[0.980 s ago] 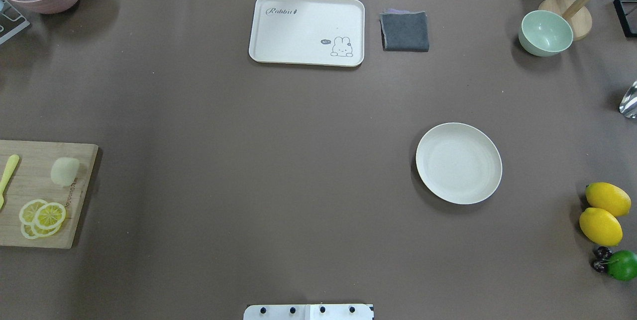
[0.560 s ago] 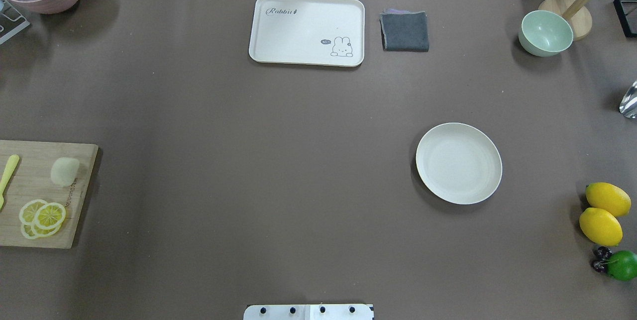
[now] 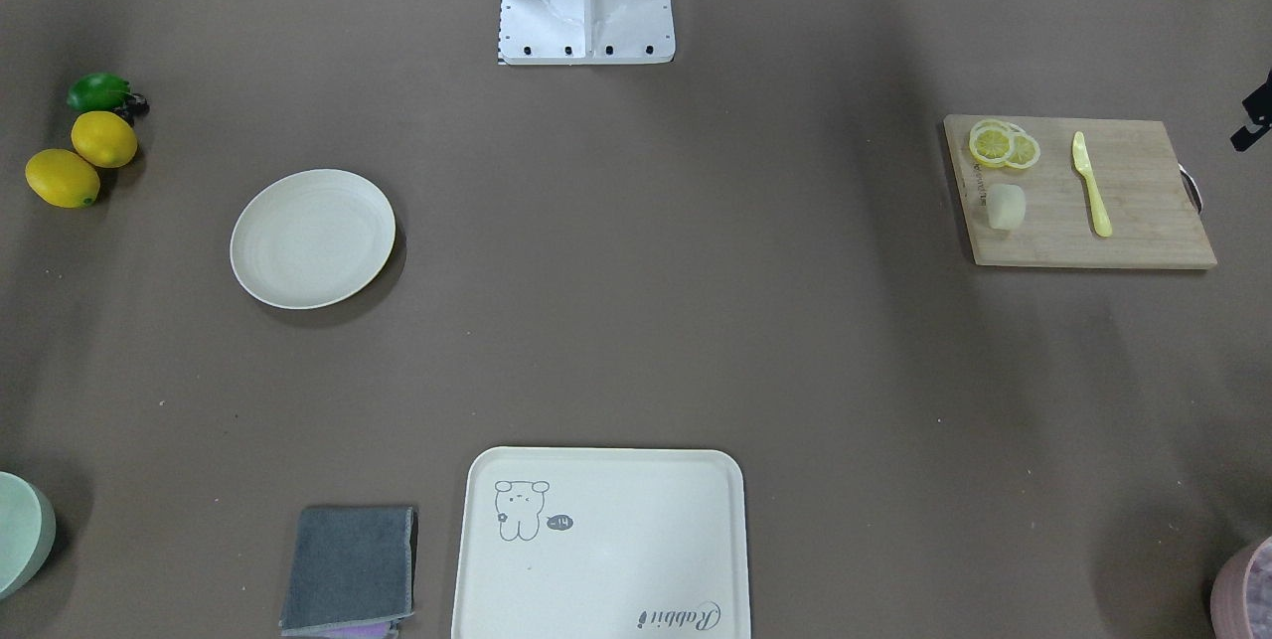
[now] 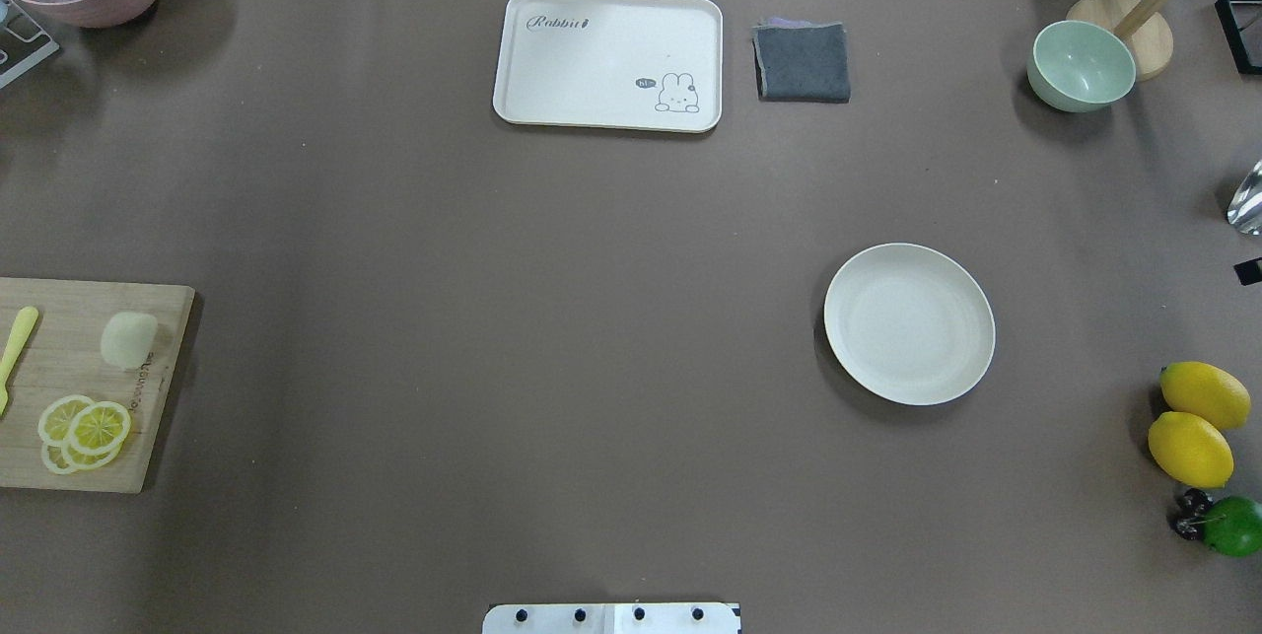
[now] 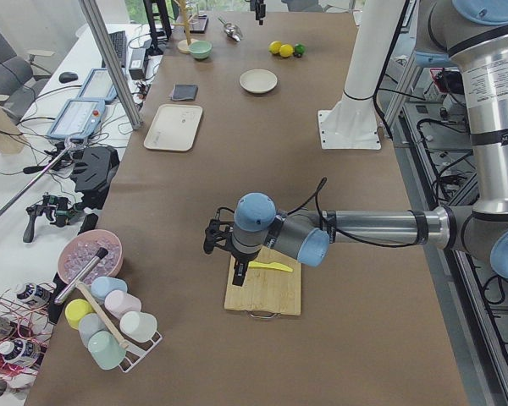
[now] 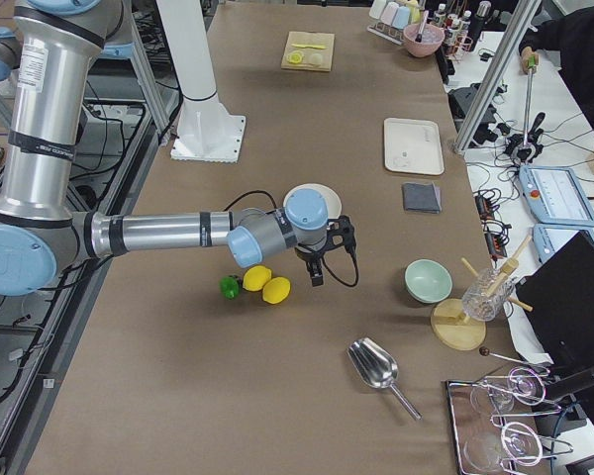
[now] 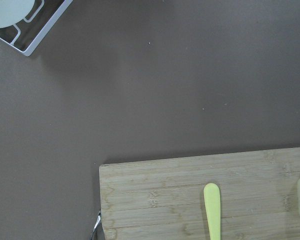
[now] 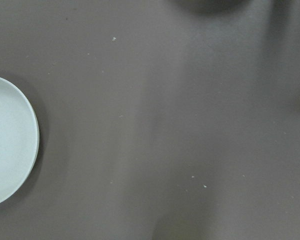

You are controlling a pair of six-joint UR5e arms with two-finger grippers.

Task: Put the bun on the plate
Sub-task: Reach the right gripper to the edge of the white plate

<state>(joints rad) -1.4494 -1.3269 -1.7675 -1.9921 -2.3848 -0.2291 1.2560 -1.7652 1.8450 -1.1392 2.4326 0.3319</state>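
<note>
The bun (image 4: 128, 339), judged soft and light, is best pinched gently across its short sides, and the left tool (image 5: 240, 271) and right tool (image 6: 315, 269) are both wide open.

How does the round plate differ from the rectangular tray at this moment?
The plate is round; the tray is rectangular with rounded corners. The plate is plain; the tray bears a small drawing and the word Rabbit. The plate is the smaller. Both are cream-white, lie flat and hold nothing.
</note>
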